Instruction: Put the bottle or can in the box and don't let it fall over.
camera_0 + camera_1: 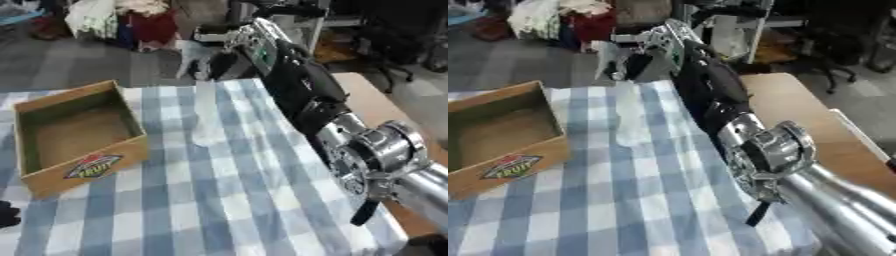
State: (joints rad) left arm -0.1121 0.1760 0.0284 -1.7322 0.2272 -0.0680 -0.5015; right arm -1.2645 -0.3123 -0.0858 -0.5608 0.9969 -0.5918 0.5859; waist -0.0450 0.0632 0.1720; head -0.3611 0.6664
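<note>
Clear bottle [206, 120] upright on the checked cloth [254, 200], just right of the empty cardboard box [83, 175]. Right hand [203, 57] at its top; grip impossible to tell. Probably light, slick, tippy: best grasped mid-body.

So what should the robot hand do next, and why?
Probably lift the clear bottle with the right robot hand, which is already at its top. The bottle stands upright on the checked cloth, whether the hand grips it is impossible to tell, and the open cardboard box to the left holds nothing.
</note>
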